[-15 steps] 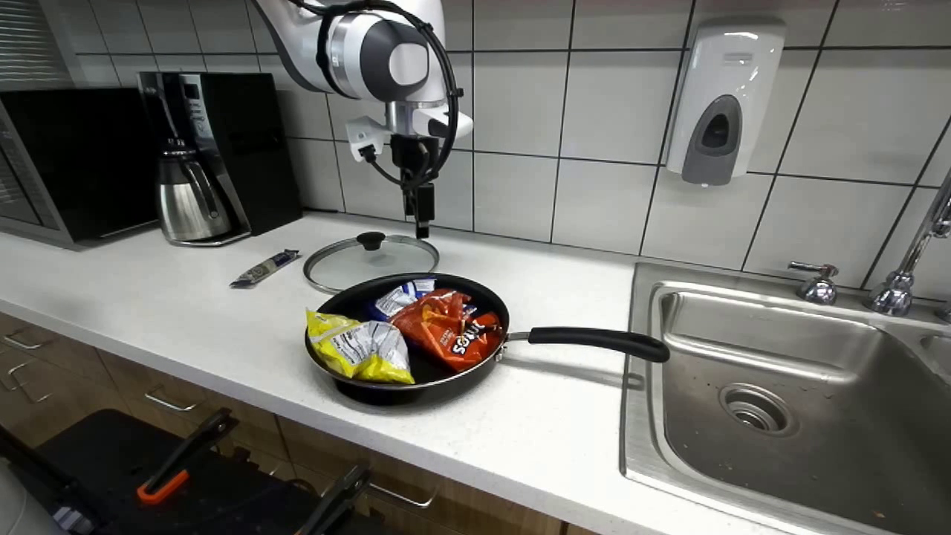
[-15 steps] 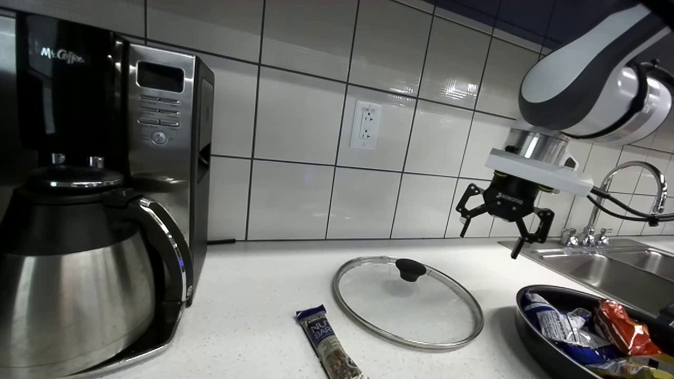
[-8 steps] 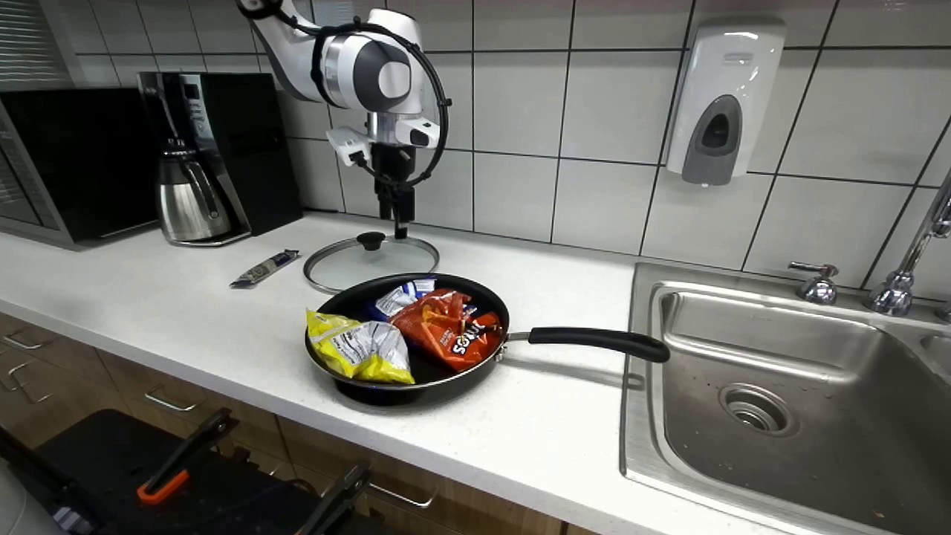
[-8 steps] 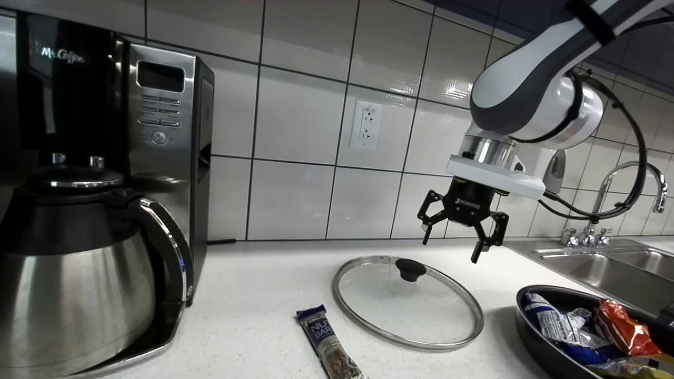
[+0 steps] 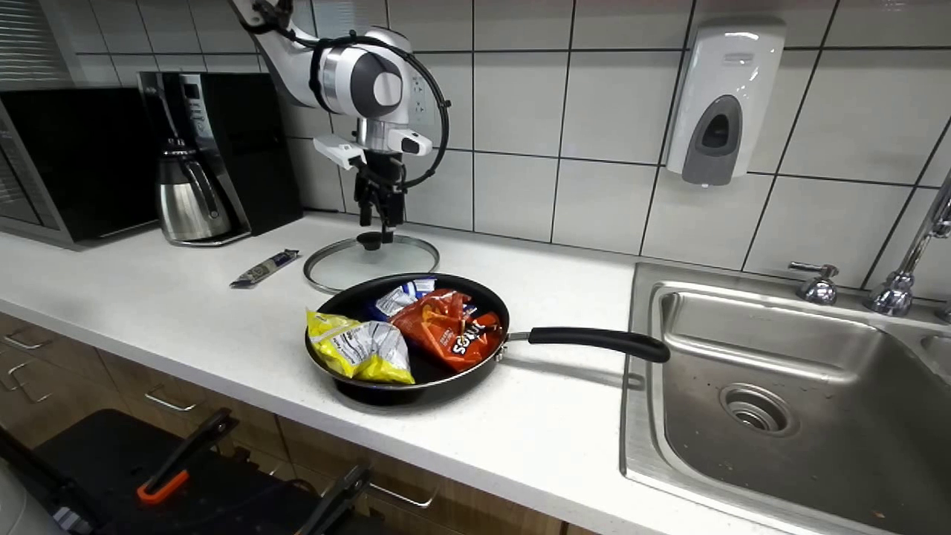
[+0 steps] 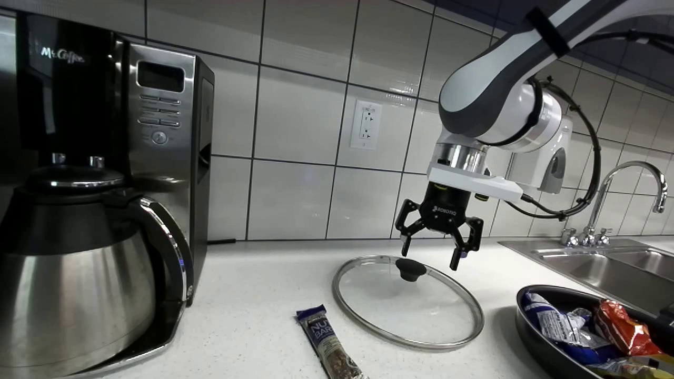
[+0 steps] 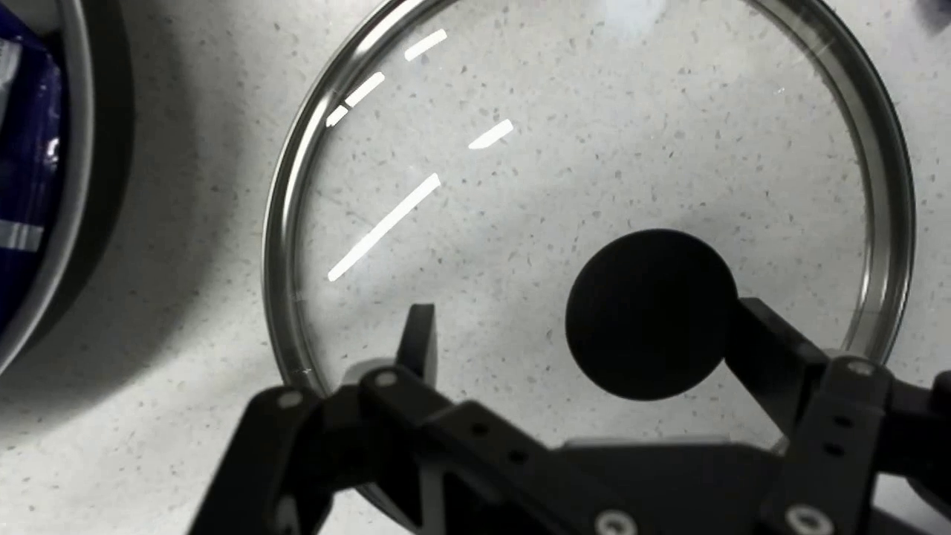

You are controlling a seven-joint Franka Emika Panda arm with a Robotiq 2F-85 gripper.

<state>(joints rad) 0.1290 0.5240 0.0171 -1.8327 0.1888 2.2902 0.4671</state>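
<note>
My gripper (image 6: 429, 260) is open and empty, pointing down just above the glass lid (image 6: 410, 316). It also shows in an exterior view (image 5: 377, 230) and in the wrist view (image 7: 582, 306). The lid has a metal rim and a black knob (image 6: 410, 269), and lies knob up on the counter. In the wrist view the round knob (image 7: 650, 316) appears between the fingers, nearer the right finger, whose tip overlaps its edge. I cannot tell if they touch. A black pan (image 5: 401, 394) beside the lid holds a yellow bag (image 5: 356, 345), a red bag (image 5: 446, 327) and a blue bag (image 5: 401, 297).
A wrapped nut bar (image 6: 329, 342) lies beside the lid. A coffee maker (image 6: 168, 184) with a steel carafe (image 6: 79, 305) and a microwave (image 5: 82, 156) stand along the counter. The pan's handle (image 5: 594, 339) reaches over the edge of the sink (image 5: 743, 334). A tiled wall rises behind.
My gripper has moved leftward in both exterior views and a little lower, from beyond the lid to over it near the knob. The fingers stay open. Lid, pan, bags and bar have not moved.
</note>
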